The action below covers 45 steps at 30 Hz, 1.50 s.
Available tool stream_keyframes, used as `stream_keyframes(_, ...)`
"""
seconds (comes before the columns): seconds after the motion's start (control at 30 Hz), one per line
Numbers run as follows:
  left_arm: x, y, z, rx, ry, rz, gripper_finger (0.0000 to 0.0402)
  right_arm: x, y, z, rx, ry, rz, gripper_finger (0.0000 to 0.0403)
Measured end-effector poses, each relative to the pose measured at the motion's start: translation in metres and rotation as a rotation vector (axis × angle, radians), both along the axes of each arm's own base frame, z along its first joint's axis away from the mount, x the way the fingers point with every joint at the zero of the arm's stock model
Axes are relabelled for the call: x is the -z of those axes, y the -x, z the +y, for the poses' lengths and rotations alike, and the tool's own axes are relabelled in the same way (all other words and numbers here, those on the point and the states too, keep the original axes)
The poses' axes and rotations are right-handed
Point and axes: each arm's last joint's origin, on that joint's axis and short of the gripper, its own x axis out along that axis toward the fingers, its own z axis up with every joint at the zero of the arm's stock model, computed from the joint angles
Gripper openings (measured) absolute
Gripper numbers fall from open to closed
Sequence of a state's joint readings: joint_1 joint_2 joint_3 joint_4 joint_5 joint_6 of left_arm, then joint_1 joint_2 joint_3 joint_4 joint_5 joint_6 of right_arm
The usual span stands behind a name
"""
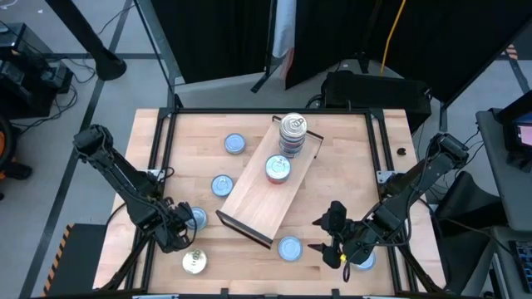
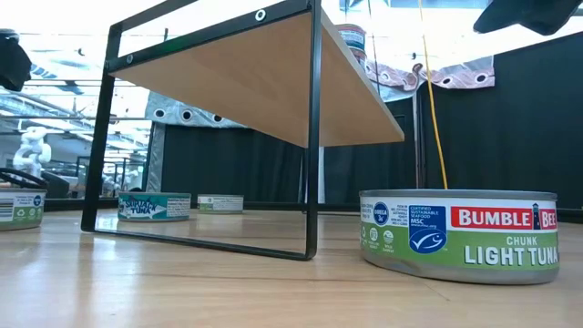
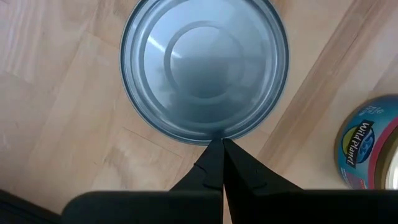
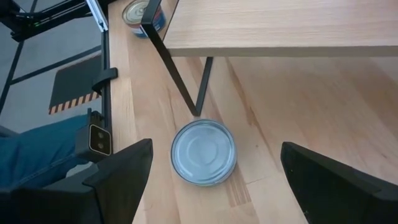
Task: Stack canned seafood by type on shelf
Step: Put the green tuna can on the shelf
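Note:
The shelf (image 1: 259, 195) lies slantwise in the table's middle, raised on black legs (image 2: 312, 137). At its far end stands a stack of tins (image 1: 293, 133), with a single tin (image 1: 278, 169) nearer the middle. My left gripper (image 1: 184, 230) points straight down, shut, at the near left, its tips (image 3: 221, 144) by the rim of a silver-topped tin (image 3: 205, 68) that sits flat on the table. My right gripper (image 1: 319, 236) hangs open at the near right, slanting down toward a silver-topped tin (image 4: 203, 152) on the table by the shelf's near end. My left gripper's shut fingertips stand right at the near rim (image 3: 219, 134) of the silver-topped tin, coming from above. I cannot tell whether they touch the rim or hang just over it.
More tins lie loose on the table: two left of the shelf (image 1: 235, 144) (image 1: 222, 185), one at the near left (image 1: 194, 262), one under my right wrist (image 1: 363, 259). A Wild Planet tin (image 3: 372, 149) sits close to my left gripper. A person's trouser leg (image 4: 37, 149) shows beyond the table edge.

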<state>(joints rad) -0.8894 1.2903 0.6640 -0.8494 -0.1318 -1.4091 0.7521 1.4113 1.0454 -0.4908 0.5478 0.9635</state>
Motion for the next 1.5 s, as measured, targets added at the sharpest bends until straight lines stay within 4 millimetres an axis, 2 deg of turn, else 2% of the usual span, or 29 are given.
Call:
stream_keyframes(0.87, 0.005, 0.003, -0.004, -0.074, -0.006, 0.029, 0.0000, 0.000, 0.000, 0.001, -0.018, -0.015, 0.013, 0.0348)
stream_keyframes(1.17, 0.018, 0.010, -0.005, -0.095, -0.022, 0.094, 0.0000, 0.000, 0.000, 0.001, -0.019, -0.018, 0.011, 0.0348)
stream_keyframes(1.33, 0.007, 0.007, -0.015, -0.071, 0.026, 0.062, 0.0000, 0.000, 0.001, 0.001, -0.020, -0.018, 0.011, 0.0348)
stream_keyframes(1.5, -0.028, 0.002, -0.034, 0.040, 0.125, 0.015, 0.0000, 0.000, 0.001, 0.001, -0.020, -0.017, 0.012, 0.0348)
